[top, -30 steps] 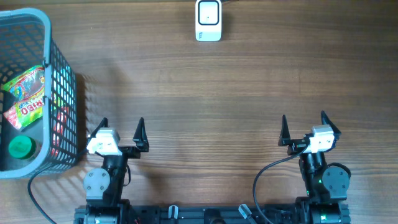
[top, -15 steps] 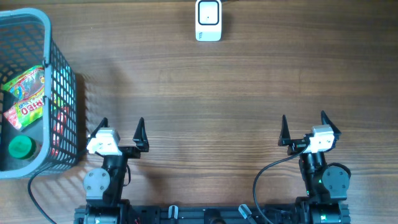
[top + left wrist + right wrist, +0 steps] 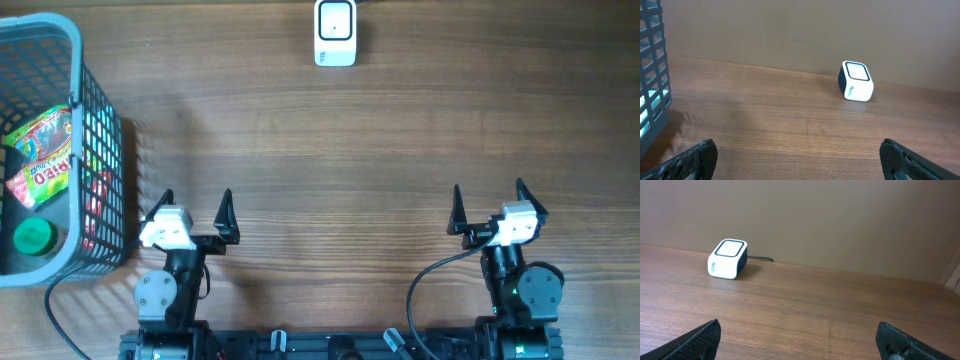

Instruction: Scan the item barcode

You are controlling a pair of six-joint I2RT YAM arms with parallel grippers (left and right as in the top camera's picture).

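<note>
Both left claw (image 3: 195, 198) and right claw (image 3: 488, 190) gape empty, snack packet (image 3: 42, 148) in basket (image 3: 106, 150) further left.

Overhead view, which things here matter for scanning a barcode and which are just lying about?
For the job: scanner, basket, snack packet, green-capped item, left gripper, right gripper.
Lying about: table, arm cable.

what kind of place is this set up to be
Likely a mock shop checkout on a brown wooden table: a small white box-shaped barcode scanner at the far edge, and a grey plastic mesh shopping basket holding a colourful snack packet and a round green cap.
</note>
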